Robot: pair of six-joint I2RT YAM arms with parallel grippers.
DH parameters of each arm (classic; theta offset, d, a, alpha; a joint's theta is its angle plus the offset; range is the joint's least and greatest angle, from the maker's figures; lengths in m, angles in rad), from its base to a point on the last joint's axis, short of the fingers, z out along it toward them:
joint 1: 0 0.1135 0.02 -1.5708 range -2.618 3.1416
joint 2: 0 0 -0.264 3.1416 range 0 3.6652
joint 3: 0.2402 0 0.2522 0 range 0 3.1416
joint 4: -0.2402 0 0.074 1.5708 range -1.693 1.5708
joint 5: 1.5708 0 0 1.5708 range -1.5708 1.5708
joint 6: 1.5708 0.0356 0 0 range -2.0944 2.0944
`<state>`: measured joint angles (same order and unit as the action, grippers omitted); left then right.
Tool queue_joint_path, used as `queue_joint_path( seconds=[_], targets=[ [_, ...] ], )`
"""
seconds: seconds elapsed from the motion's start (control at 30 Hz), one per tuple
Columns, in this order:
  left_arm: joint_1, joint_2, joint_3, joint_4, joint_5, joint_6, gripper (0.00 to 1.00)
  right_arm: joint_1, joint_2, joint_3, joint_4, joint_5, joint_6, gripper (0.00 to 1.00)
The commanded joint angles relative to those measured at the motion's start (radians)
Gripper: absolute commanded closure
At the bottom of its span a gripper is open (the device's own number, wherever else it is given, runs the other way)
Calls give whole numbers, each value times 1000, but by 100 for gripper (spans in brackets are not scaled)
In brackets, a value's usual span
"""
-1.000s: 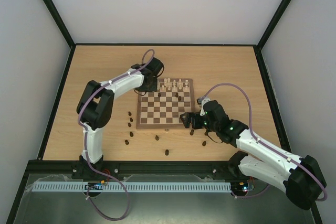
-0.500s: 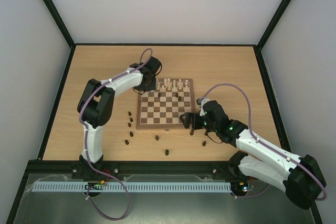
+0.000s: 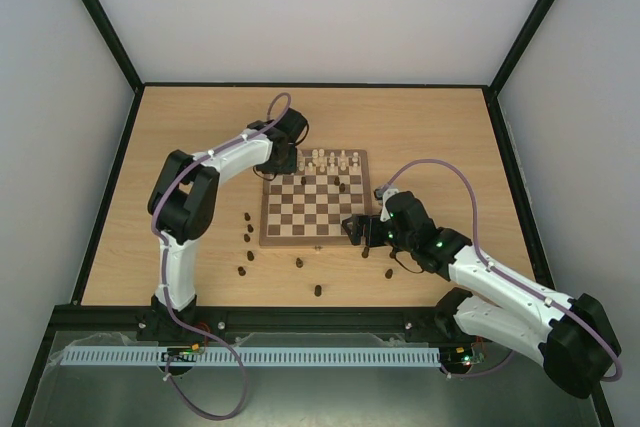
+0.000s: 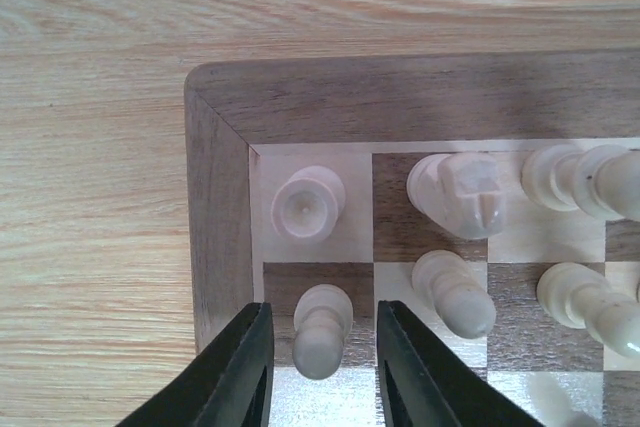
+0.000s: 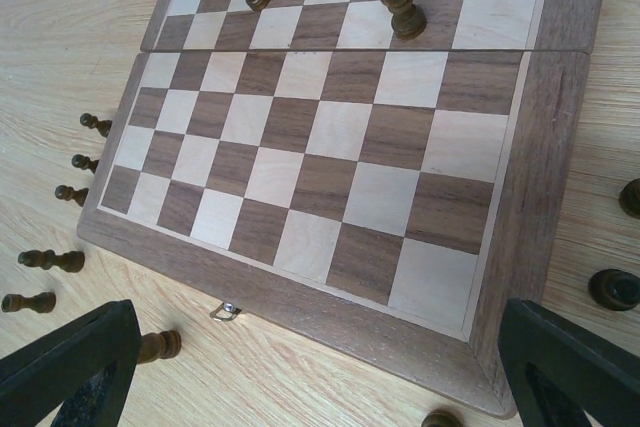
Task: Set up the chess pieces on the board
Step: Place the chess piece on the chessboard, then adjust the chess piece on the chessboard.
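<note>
DESK SETUP: The left gripper (image 4: 322,319) hovers at the far-left corner of the chessboard (image 3: 314,209). Its jaws are narrowly parted around a cream pawn (image 4: 322,332), with a sliver of gap on each side. A cream rook (image 4: 308,205) stands on the corner square just beyond. Other cream pieces (image 4: 455,292) fill the two rows beside it. The right gripper (image 5: 315,322) hangs wide open, holding nothing, by the board's near-right corner, to the right of the small clasp (image 5: 228,310). Dark pieces (image 5: 50,260) lie scattered on the desk (image 3: 430,127) around the board's left, near and right sides. A few stand on far squares.
</note>
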<state>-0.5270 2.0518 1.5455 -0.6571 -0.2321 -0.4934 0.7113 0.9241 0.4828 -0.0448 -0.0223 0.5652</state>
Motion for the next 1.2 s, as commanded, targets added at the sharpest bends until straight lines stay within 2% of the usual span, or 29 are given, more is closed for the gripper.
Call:
queue_joint_path(
  seconds=[0.0, 0.37, 0.5, 0.77, 0.97, 1.07, 1.17],
  targets=[
    [5, -10, 18, -20, -2, 7, 65, 4, 8, -12, 18, -5, -2, 1],
    [-27, -206, 3, -54, -48, -5, 52, 4, 51, -13, 30, 13, -4, 1],
    [-40, -321, -87, 6, -14, -5, 39, 5, 76, -4, 27, 34, -4, 1],
    [-96, -609, -431, 268, 150, -34, 1, 5, 176, 141, -71, 124, -22, 1],
    [-103, -707, -560, 362, 192, -57, 1, 3, 337, 403, -170, 168, -49, 1],
    [-78, -742, -588, 357, 148, -54, 1, -6, 459, 545, -211, 197, -79, 6],
    [-30, -779, -632, 397, 192, -68, 1, -31, 595, 673, -248, 179, -101, 13]
  ],
)
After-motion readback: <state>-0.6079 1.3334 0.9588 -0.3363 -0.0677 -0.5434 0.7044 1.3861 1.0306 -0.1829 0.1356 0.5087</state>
